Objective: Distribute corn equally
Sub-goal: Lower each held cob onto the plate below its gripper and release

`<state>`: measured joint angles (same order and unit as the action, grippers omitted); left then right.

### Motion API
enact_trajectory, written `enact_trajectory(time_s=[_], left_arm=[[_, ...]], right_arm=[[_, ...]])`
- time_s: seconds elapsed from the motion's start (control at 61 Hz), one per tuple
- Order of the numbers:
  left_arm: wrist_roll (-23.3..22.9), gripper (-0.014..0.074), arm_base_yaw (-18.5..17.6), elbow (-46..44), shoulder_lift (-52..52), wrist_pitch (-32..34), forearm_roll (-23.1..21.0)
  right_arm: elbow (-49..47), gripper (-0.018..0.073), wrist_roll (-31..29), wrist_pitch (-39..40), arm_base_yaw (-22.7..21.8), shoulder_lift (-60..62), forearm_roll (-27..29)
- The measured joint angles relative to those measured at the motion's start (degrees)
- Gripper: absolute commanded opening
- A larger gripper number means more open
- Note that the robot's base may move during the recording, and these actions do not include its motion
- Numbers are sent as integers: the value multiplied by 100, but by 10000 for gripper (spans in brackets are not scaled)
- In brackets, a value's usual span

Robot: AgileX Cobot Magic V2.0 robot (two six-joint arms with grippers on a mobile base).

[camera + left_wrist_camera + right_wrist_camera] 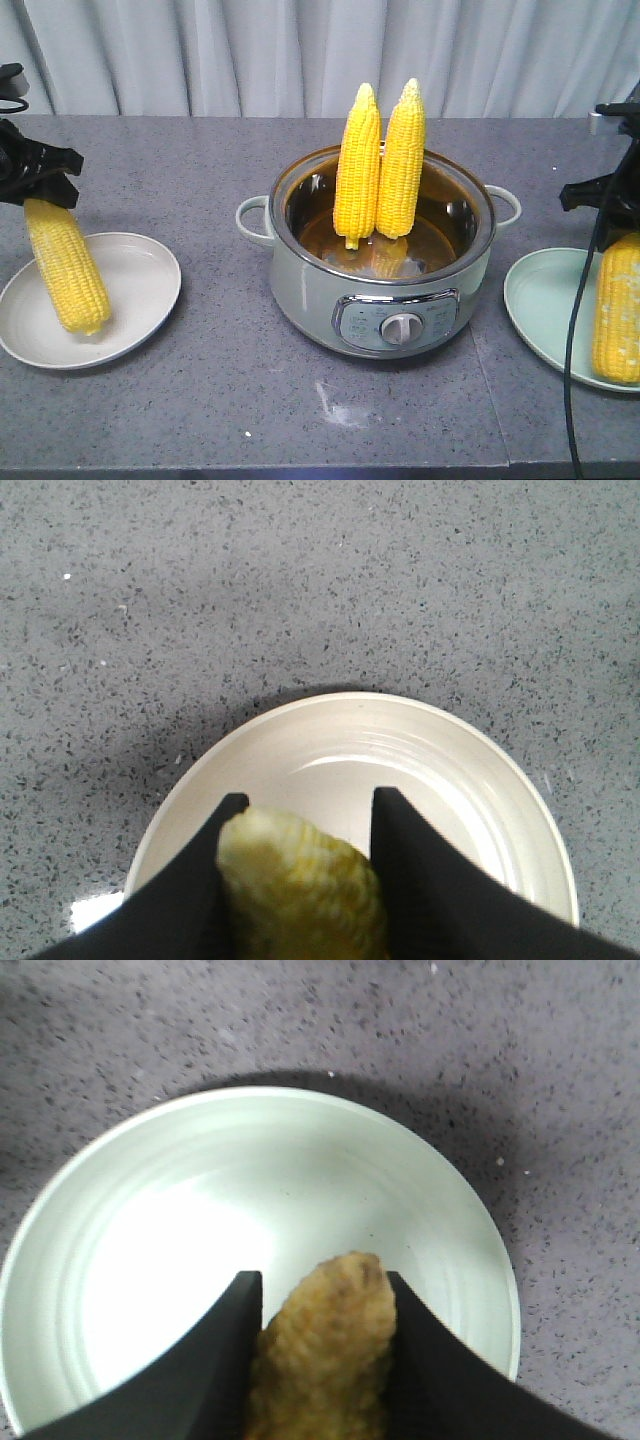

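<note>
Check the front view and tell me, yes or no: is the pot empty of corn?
No, one corn cob and a second cob stand upright side by side inside the pot.

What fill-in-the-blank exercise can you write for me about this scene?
1. The pot holds ____ upright cobs.
2. The left gripper holds one cob above the left plate, coloured ____.
3. The right gripper holds another cob above the right plate, coloured pale ____.
Missing words: two; white; green.
</note>
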<state>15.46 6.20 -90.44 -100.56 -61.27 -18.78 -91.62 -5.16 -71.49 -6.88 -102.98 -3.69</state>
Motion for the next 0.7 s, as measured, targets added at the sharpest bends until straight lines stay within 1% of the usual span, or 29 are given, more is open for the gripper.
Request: enact_trajectory(time_s=[0.131,0.197,0.279,0.443,0.525,0.607,0.705], left_arm=[[0,-6,0,0,0,0,0],[0,-6,0,0,0,-12,0],[0,-3,0,0,0,-46,0],[0,14,0,0,0,-135,0],[0,41,0,0,0,-162,0],[0,85,0,0,0,-162,0],[0,171,0,0,0,-201,0]], right_arm=[[42,94,-319,106,-93,-12,302],[42,155,-410,147,-93,-25,447],[42,263,-465,178,-93,-63,538],[42,504,-472,257,-93,-161,451],[42,588,-440,319,-93,-161,369],[42,631,-364,385,-93,-161,306],[42,634,-227,488,-93,-161,173]])
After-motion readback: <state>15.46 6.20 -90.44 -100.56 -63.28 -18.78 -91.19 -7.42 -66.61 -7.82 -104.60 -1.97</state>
